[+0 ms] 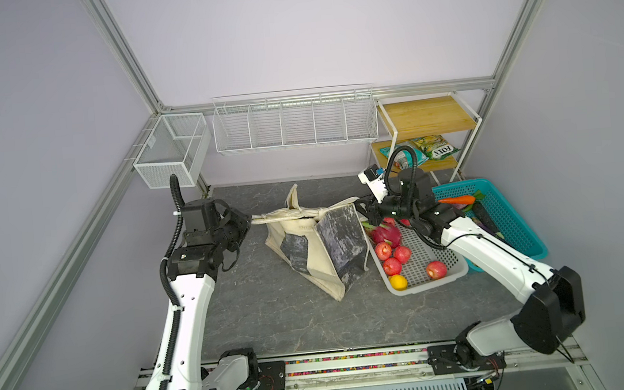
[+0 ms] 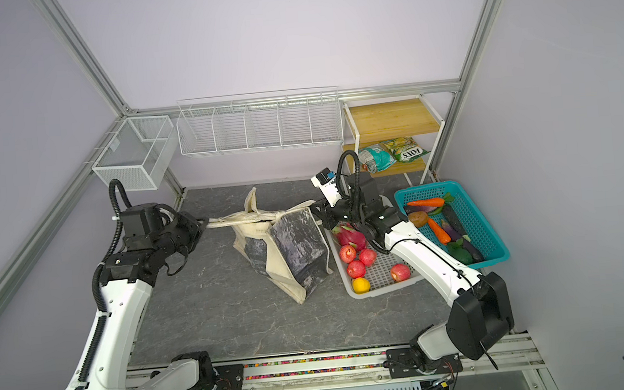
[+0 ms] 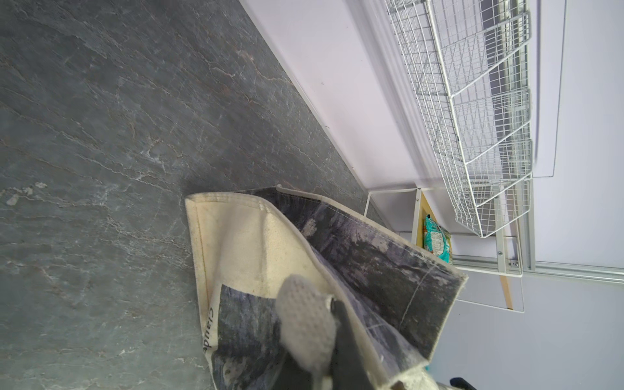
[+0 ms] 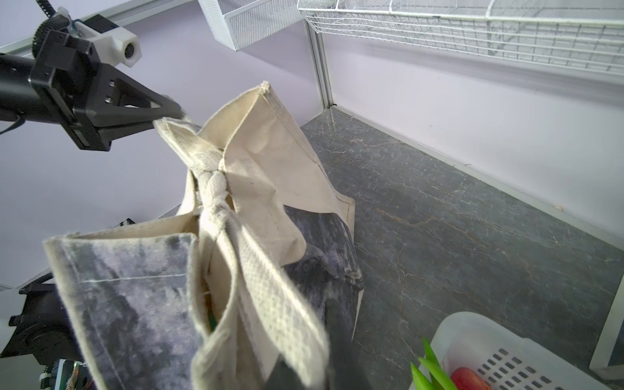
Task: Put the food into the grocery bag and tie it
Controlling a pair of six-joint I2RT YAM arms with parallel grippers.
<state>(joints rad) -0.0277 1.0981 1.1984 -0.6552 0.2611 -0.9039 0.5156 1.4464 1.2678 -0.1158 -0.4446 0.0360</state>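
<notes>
Jaws clenched on both arms. Left jaws pinched on the end of a cream strap (image 1: 278, 217), drawn out level from the top of the grocery bag (image 1: 326, 252) toward the left arm (image 1: 186, 312). Right jaws gripping the other strap (image 4: 270, 304) at the bag's right top corner, above the far end of the white basket (image 1: 426, 286). Between the two, a knot (image 4: 216, 184) in the straps, sitting over the bag's mouth. Bag on the middle of the table (image 1: 275, 328), leaning, dark marbled panel toward the camera in both top views, right edge just beside the white basket. Contents hidden by the fabric. Outside the bag: four red apples (image 1: 391, 266), a yellow fruit (image 1: 398, 281) and a pink dragon fruit (image 1: 387, 233) in the white basket; carrots (image 2: 425, 203), a potato (image 2: 417, 218) and dark aubergines (image 2: 458, 236) in the teal basket (image 2: 496, 259); two snack packets (image 1: 404, 156) on the lower board of the wooden shelf (image 1: 426, 116).
</notes>
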